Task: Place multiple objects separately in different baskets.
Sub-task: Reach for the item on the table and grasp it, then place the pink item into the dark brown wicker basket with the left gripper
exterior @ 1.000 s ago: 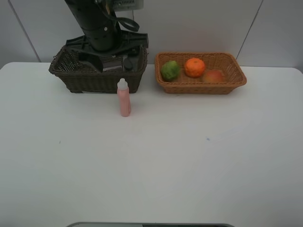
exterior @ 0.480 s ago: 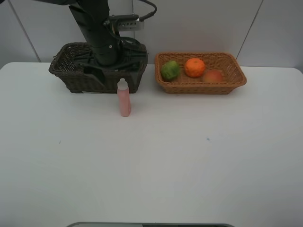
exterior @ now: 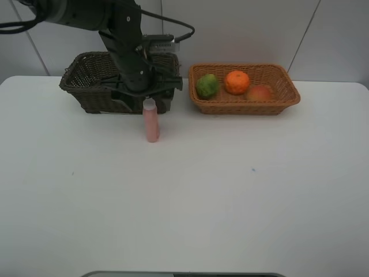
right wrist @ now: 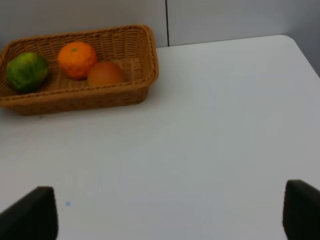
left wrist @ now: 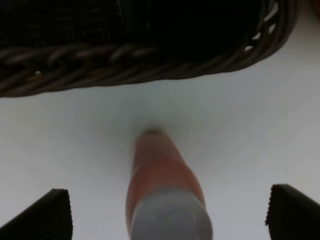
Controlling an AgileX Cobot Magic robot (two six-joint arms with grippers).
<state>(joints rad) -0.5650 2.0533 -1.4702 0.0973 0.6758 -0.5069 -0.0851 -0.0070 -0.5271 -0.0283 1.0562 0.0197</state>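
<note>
I have the left gripper (left wrist: 165, 212) poised directly over the pink bottle (exterior: 151, 120), its two fingers (left wrist: 42, 215) spread wide and empty — one dark tip on either side of the white cap (left wrist: 170, 220), neither touching it. The bottle stands upright on the white table (exterior: 184, 202), just in front of the dark brown wicker basket (exterior: 78, 86), so its long axis runs straight up between my fingers and the cap sits nearest them, the pink body falling away below. From the wrist camera the bottle looks roughly centred, about as close to one fingertip as to the other. The right gripper (right wrist: 170, 225) is also spread and holds nothing; it is out of the overhead shot and looks from well off toward the orange-tan basket (right wrist: 140, 75) — where the green fruit (right wrist: 27, 71), the orange (right wrist: 76, 59) and the peach-like fruit (right wrist: 105, 73) already lie. The left arm is plainly the nearer one; I judge a straight descent and a squeeze across the bottle's neck comes next.
</note>
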